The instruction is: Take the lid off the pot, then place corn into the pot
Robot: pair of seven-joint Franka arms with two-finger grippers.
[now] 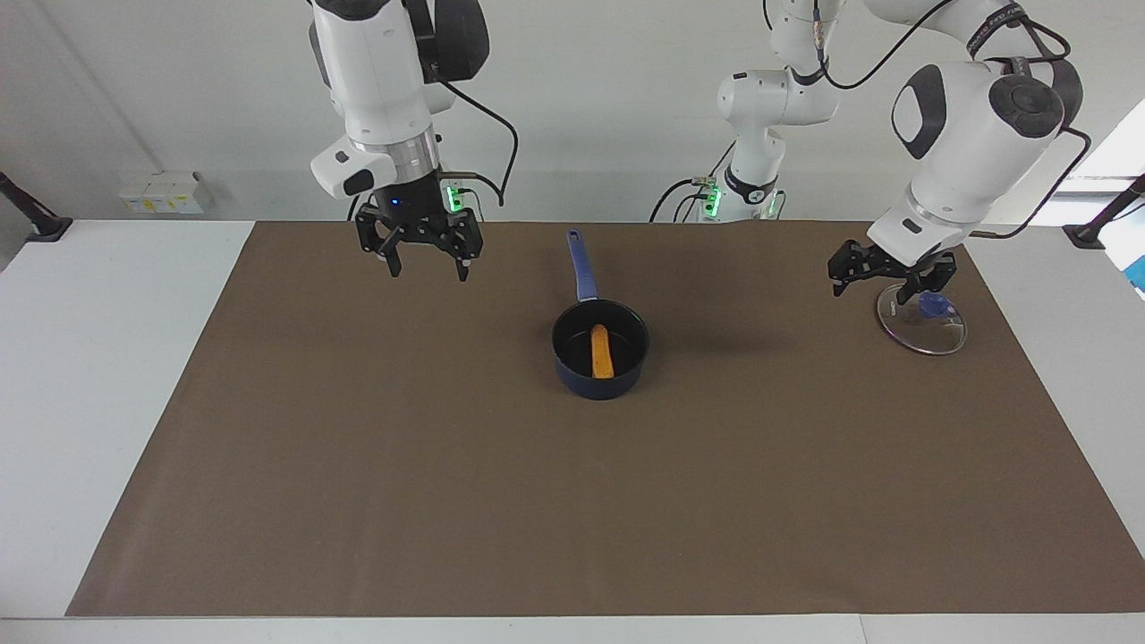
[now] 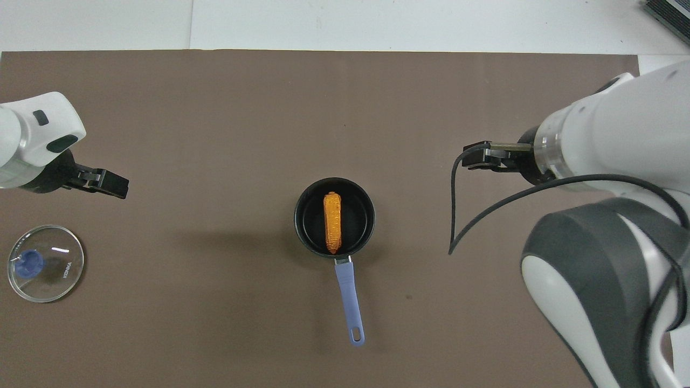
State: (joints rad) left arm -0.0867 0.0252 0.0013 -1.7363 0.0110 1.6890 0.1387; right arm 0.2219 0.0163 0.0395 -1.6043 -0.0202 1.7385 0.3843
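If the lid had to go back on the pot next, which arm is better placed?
Left. Its open left gripper hangs right by the lid; the right gripper, also open, is raised toward the other end, away from the pot.

A plain white wall (image 1: 179, 98) rises at the robots' end of the room, evenly lit. A white table (image 1: 107, 376) fills the scene, most of its top covered by a large brown mat (image 1: 572, 501) that leaves white margins at both ends. A small white box (image 1: 161, 191) sits against the wall. A bright window (image 1: 1118, 152) shows at the left arm's end.
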